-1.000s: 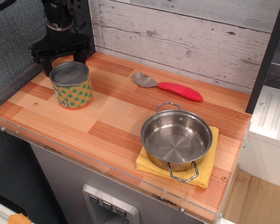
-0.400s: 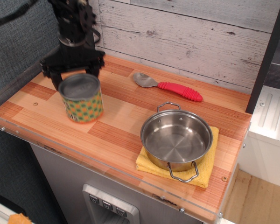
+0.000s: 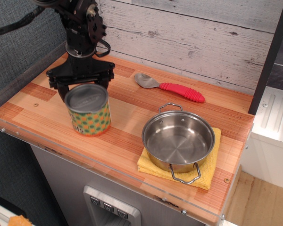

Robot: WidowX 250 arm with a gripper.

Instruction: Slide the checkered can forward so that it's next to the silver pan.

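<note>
Striped wood makes up the counter [image 3: 132,136], and the can [image 3: 88,109] stands upright on it near the front edge, at about 9 o'clock from the pan [image 3: 178,139], with a clear strip of bare wood between the two. The can shows a grey lid and a label of orange, green and yellow dots. The black gripper [image 3: 80,84] sits directly behind the can, at its 12 o'clock, fingers spread wide to either side of the can's back rim; the fingertips are partly hidden, so whether they touch the tin cannot be told. The pan is shiny steel, empty, with one wire handle at its 12 o'clock and another at its 6 o'clock, and it rests on a folded yellow cloth [image 3: 212,173]. At the pan's 12 o'clock, close to the plank wall, lies a spoon [image 3: 170,86] with a red ribbed handle pointing toward 3 o'clock.
</note>
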